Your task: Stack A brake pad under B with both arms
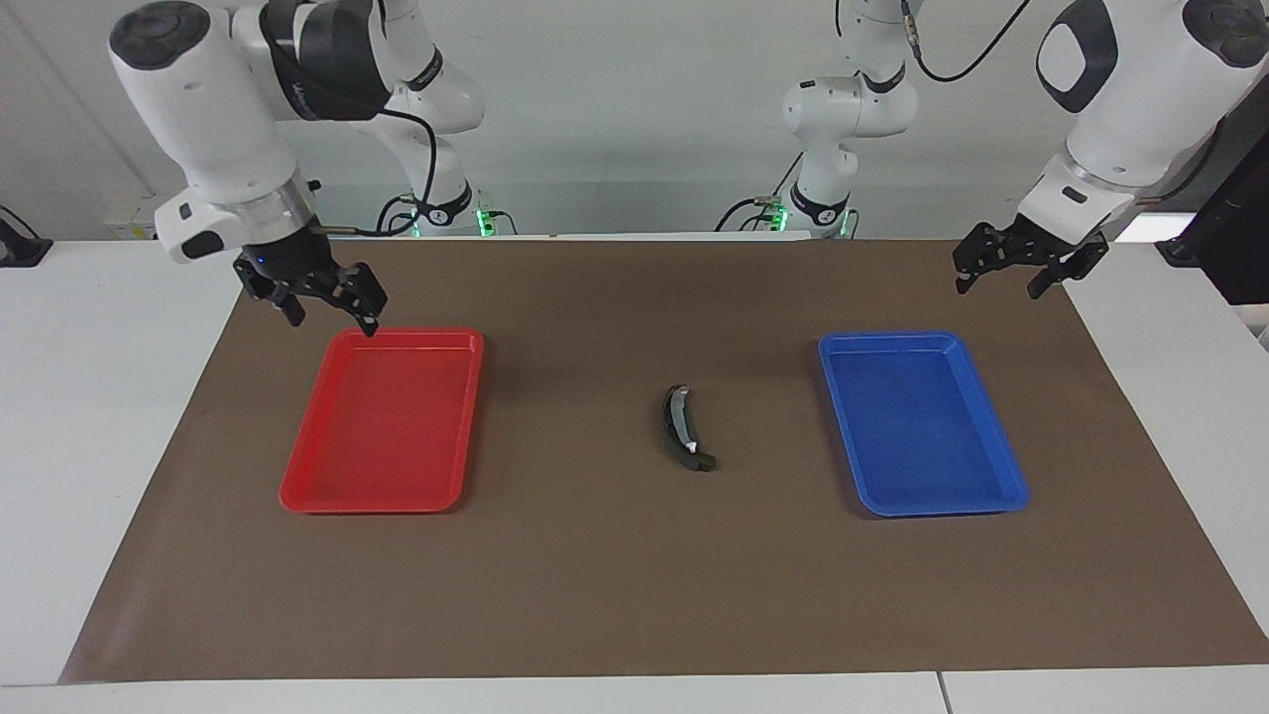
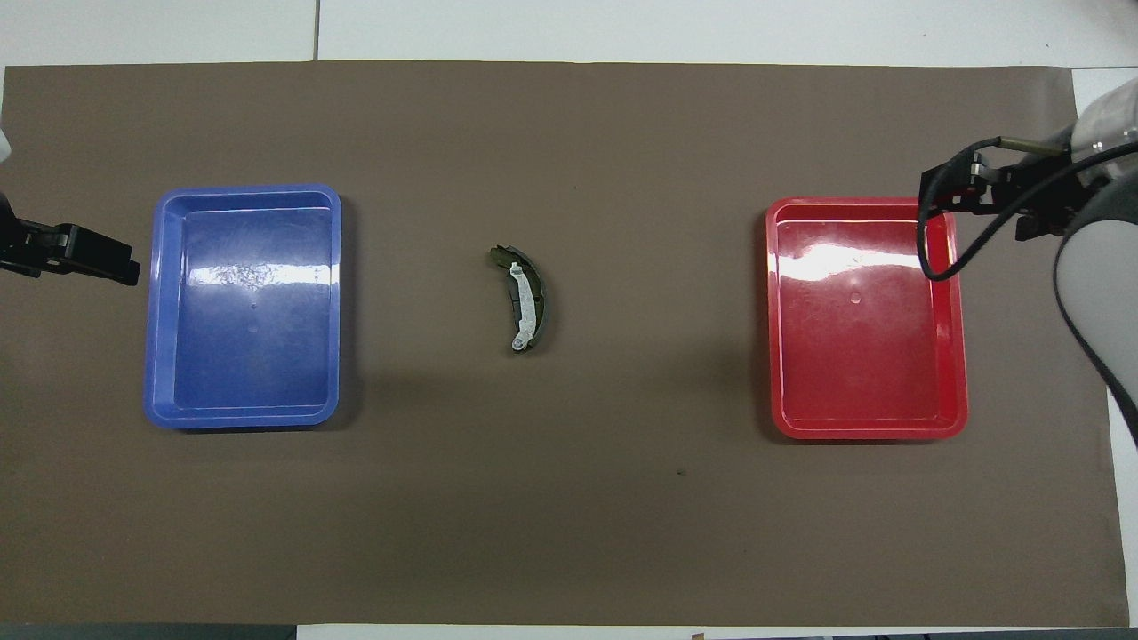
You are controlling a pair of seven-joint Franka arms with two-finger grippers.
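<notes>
Brown matting [image 1: 634,595] covers the worktop, and on it, about midway between the 2 trays, lies B [image 1: 681,427], the long crescent-shaped black brake pad with a pale grey strip and a small white spot at the end farther from the robots. A dark olive edge shows along its outer curve and at the tip farther from the robots in the overhead view; whether this is A brake pad lying beneath it cannot be told. The red tray [image 1: 297,496] sits toward the right arm's end of the worktop and the blue tray [image 1: 1011,486] toward the left arm's end, both holding nothing.

The right pincer [image 1: 332,307] hangs in the air over the corner of the red tray farthest from the robots, its fingers spread apart and grasping nothing. The left pincer [image 1: 996,283] waits above the matting just beside the blue tray, at the left arm's end, also released with its fingers apart and holding nothing.
</notes>
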